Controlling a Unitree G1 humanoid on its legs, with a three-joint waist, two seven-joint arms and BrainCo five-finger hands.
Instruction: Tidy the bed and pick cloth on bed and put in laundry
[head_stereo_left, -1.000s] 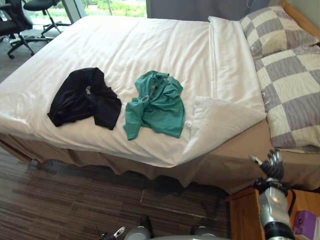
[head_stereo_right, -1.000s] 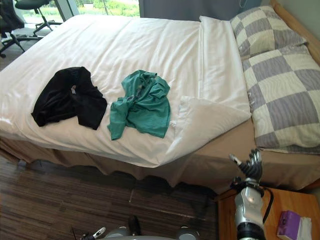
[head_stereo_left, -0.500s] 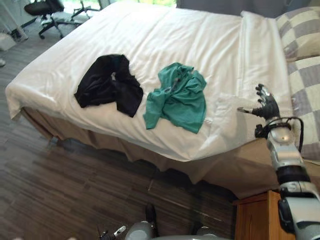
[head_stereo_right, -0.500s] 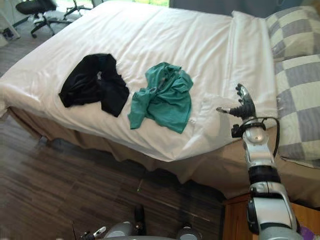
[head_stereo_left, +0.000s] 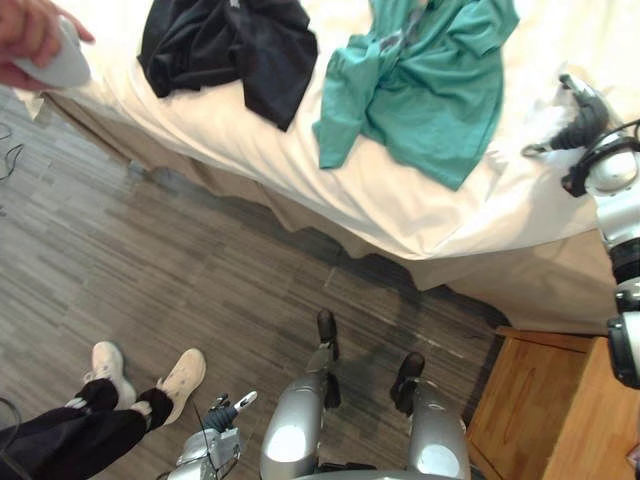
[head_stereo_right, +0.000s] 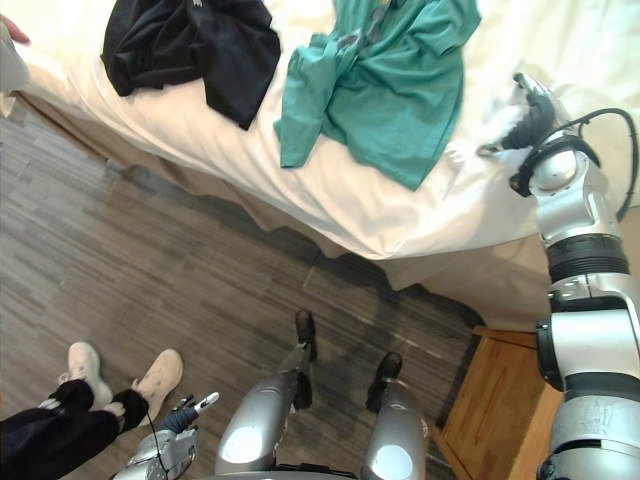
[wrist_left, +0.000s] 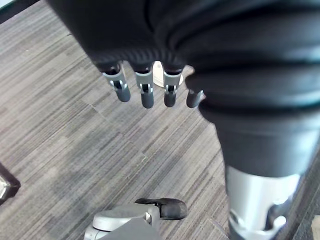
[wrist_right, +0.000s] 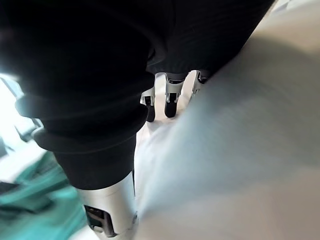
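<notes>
1. Green cloth lies crumpled on the bed, near the edge facing the robot. No robot hand is on it.
2. Black cloth is also on the bed, just beside the green cloth on the robot's left. The two are close, but I can't tell if they touch.
3. Right robot hand is at the white duvet, to the right of the green cloth and clear of it. Its fingers are loosely extended against the white fabric and the thumb is out to the side. No grip on anything that I can see.
4. Left robot hand hangs low over the wood floor, fingers relaxed and pointing down, holding nothing.
5. A person's hand at the bed's left corner holds a white object.
6. The person's light shoes are on the floor to the robot's left.
7. A wooden nightstand sits at the lower right, beside the bed.
</notes>
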